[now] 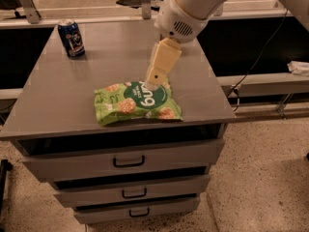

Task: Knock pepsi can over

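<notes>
The pepsi can point(71, 37) is dark blue with a silver top. It stands upright at the far left corner of the grey cabinet top point(63, 95). My gripper point(157, 76) hangs from the large white arm point(193, 8) over the middle of the top, its tip just above the upper edge of a green snack bag. It is well to the right of the can and nearer the front, and does not touch it. The gripper is open and holds nothing.
A green snack bag point(137, 102) lies flat near the front middle of the top. The cabinet has three drawers point(128, 162) below. A black cable point(251, 66) and a low shelf point(270, 81) are at the right. No gold can shows.
</notes>
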You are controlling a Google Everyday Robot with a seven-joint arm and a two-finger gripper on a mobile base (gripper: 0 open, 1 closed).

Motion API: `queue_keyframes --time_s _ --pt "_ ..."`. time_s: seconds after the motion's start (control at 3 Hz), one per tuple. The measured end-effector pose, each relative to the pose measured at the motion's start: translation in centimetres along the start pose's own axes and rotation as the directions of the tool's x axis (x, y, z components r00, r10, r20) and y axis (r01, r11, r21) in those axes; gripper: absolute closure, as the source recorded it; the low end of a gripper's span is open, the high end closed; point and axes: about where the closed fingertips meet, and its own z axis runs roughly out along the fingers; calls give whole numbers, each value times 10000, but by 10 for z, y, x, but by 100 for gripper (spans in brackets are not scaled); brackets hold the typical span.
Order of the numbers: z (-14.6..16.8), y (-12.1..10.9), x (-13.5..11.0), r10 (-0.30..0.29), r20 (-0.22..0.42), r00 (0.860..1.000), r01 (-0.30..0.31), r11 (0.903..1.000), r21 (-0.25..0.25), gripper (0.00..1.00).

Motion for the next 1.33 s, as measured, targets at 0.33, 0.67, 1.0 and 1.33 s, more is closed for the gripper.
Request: queue_keyframes --time_s 0.33,0.67,1.0,1.33 --pt "33 -15 -26 -43 870 9962 41 10000 29 0" --pt "87 -51 -67 -18 2186 9758 -18 9999 165 0" --pt "122 -80 -95 265 3177 9478 -381 9988 302 0" --pt "149 -100 -115 827 3997 9129 -1037 9941 311 0"
